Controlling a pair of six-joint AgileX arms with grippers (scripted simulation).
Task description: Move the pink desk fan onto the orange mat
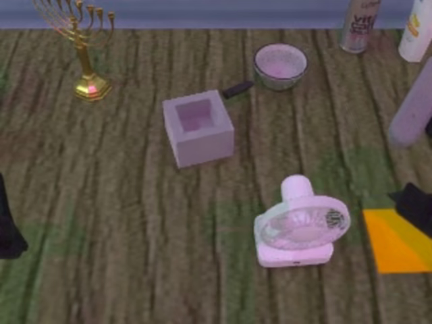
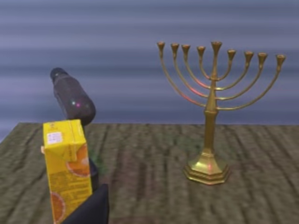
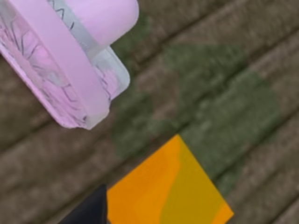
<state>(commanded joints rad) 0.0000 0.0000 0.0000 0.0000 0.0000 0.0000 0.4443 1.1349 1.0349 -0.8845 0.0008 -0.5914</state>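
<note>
The pink desk fan (image 1: 302, 226) stands on the wooden table right of centre, near the front; its round grille head tilts up over its flat base. In the right wrist view the fan (image 3: 65, 70) lies just beyond the orange mat (image 3: 170, 191). The orange mat (image 1: 395, 241) lies flat at the table's right edge, a short gap to the right of the fan. My right gripper (image 1: 413, 206) hovers over the mat's far corner, apart from the fan, and part of the mat lies in its shadow. My left gripper (image 1: 8, 226) is parked at the left edge.
A pink hollow cube (image 1: 198, 128) sits mid-table, with a black handle (image 1: 236, 89) and a pink-lined bowl (image 1: 280, 65) behind it. A gold candelabrum (image 1: 84, 47) stands back left. A can (image 1: 360, 23) and bottles (image 1: 413, 108) stand back right. A juice carton (image 2: 67, 168) and a dark bottle (image 2: 72, 100) show in the left wrist view.
</note>
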